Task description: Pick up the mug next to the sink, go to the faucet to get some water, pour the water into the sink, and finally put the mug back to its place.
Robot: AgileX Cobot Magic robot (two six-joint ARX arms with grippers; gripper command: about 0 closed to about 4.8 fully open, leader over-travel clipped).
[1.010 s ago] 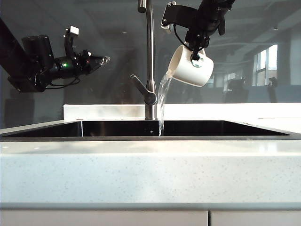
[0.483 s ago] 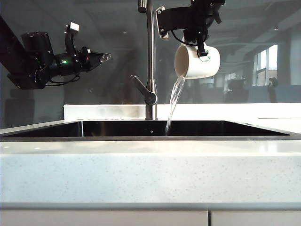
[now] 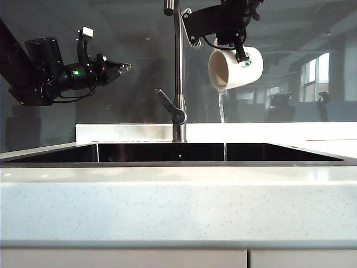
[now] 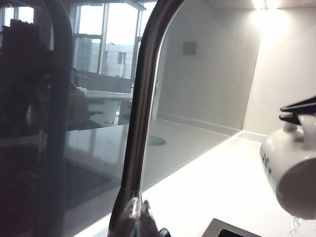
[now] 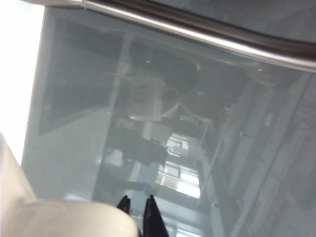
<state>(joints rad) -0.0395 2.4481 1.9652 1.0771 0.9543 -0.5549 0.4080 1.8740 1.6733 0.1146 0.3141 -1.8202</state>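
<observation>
White mug (image 3: 236,67), tipped in the right claw's (image 3: 239,51) grasp above the sink (image 3: 167,152) beside the faucet (image 3: 177,72), trickles its last water; left claw (image 3: 124,68) clenched, idle; returning it remains.

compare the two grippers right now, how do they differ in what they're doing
The right gripper is shut on the mug, tipping it so a thin stream of water falls into the sink; the left gripper holds nothing, jaws shut. The right gripper sits high, just right of the faucet; the left gripper hangs lower, well to the faucet's left, pointing toward it. Both are up in the air, touching no surface.
</observation>
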